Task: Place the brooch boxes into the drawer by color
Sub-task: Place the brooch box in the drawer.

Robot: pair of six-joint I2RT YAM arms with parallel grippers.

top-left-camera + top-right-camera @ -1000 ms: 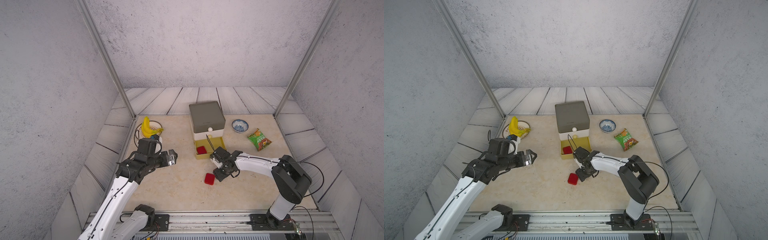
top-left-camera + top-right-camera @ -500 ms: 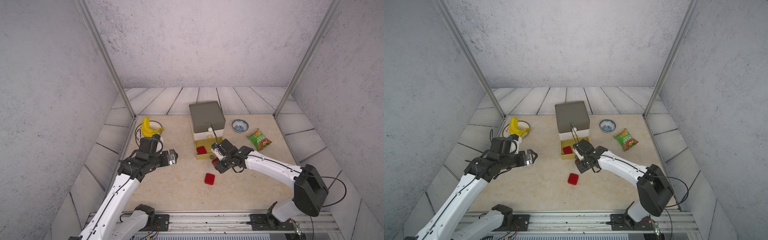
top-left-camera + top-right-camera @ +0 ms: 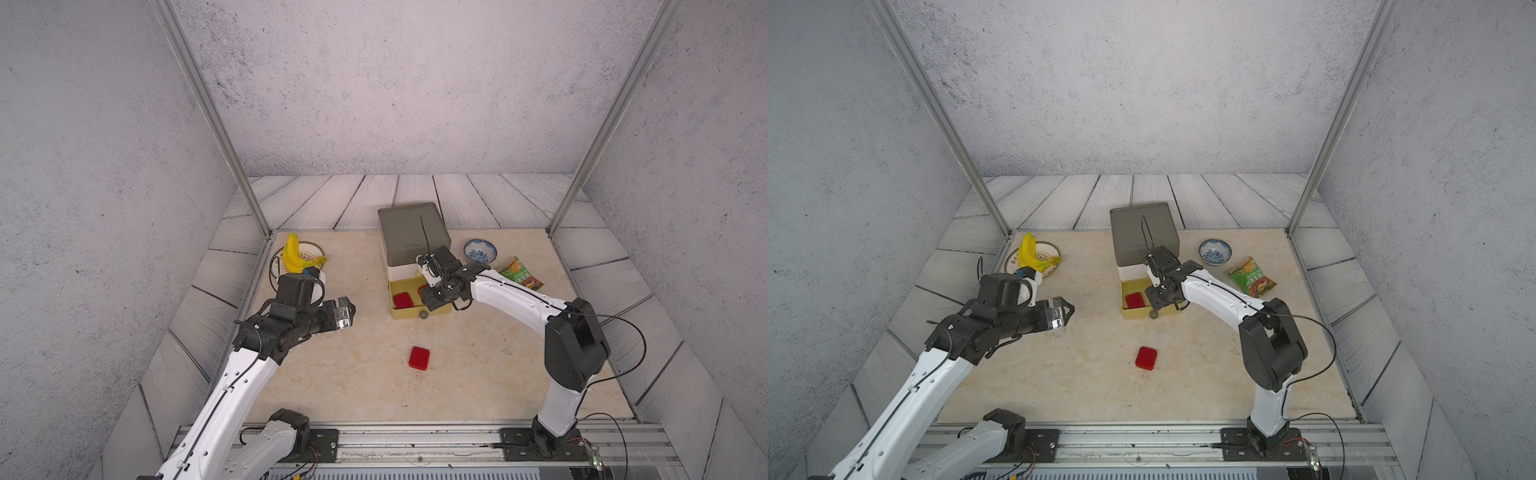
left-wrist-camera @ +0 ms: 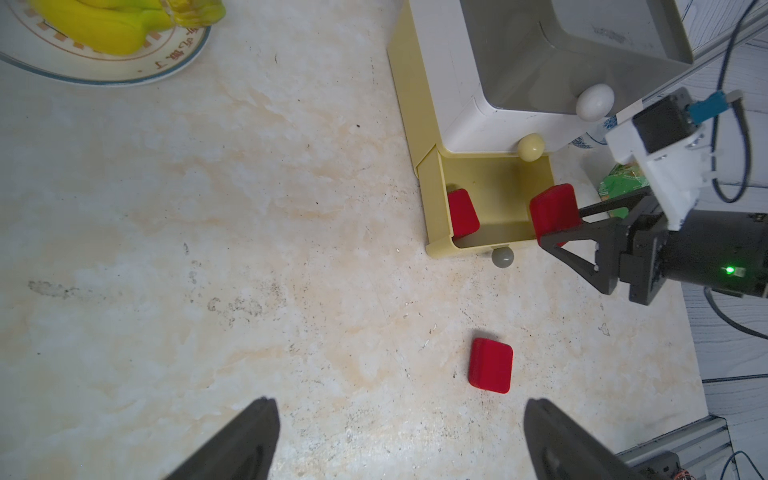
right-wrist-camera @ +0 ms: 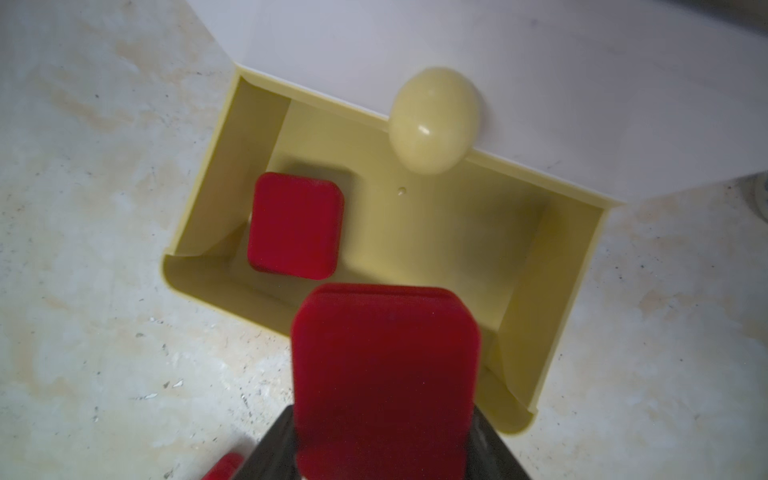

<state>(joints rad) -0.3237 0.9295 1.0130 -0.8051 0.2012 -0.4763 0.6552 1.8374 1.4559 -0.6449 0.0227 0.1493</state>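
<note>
The drawer chest (image 3: 409, 232) has its yellow drawer (image 5: 540, 291) pulled out. My right claw (image 4: 559, 228) is clamped on a red box (image 5: 384, 374) over that drawer, plain in the wrist views, nearly hidden in both top views. My left claw (image 4: 401, 409) gapes wide above the table (image 3: 332, 374). Three red boxes: this one, a second box (image 5: 295, 226) in the drawer, a third box (image 3: 419, 358) on the table

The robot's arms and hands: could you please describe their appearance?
The left arm and right arm have white shells, black joints and thin black cables. The left hand and right hand are black; a white camera mount and a green light sit behind the right one.
</note>
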